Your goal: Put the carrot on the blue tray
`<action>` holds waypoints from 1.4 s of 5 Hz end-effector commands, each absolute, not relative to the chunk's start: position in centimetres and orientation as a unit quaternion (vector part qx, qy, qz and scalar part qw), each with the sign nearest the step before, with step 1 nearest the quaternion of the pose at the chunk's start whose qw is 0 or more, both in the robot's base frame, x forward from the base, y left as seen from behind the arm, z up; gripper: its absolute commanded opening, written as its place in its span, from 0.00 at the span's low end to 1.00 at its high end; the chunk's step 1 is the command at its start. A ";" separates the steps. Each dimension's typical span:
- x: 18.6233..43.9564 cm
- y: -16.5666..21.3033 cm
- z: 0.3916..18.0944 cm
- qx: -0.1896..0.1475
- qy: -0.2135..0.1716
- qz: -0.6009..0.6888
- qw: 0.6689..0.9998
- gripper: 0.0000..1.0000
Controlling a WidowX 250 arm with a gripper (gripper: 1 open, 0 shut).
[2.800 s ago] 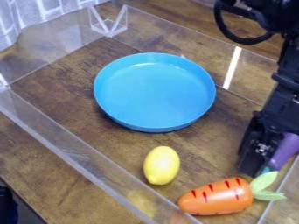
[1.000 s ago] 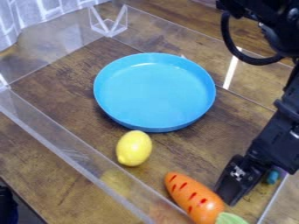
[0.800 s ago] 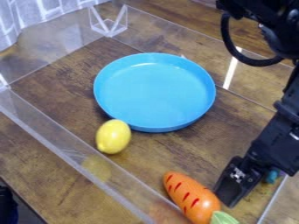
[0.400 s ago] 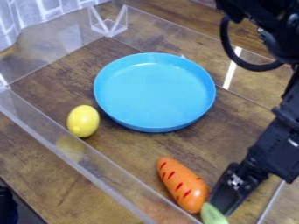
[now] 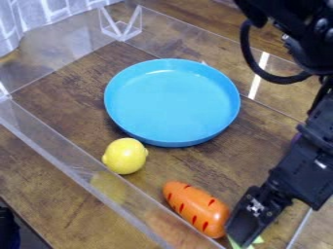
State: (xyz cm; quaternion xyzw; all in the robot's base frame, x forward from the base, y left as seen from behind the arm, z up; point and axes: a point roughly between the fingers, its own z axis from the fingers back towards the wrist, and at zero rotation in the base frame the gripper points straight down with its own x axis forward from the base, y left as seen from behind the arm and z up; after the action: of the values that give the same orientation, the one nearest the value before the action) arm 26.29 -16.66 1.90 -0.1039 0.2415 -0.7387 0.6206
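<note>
**Gripper spread wide beside the carrot's leafy end**

Gripper (image 5: 255, 222) hangs low at the bottom right corner, its jaws spread wide and holding nothing. Going left to right: a yellow lemon (image 5: 125, 156) sits on the wooden surface (image 5: 58, 97) just off the near rim of the blue tray (image 5: 172, 101). Further right, the carrot (image 5: 197, 208) lies flat on the surface, clear of the tray, its long axis slanting from upper left to lower right. Its rounded orange tip points toward the lemon; the green top points toward the gripper, right beside it.
</note>
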 end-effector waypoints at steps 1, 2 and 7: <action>25.9 -13.8 1.0 -0.109 0.261 -0.722 0.631 1.00; 25.7 -13.5 1.1 -0.114 0.262 -0.710 0.643 1.00; 26.4 -11.2 1.1 -0.114 0.266 -0.714 0.637 1.00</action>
State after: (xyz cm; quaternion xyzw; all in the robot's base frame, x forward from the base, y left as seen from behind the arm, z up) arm 26.11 -13.00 1.86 -0.1124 0.2621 -0.7217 0.6307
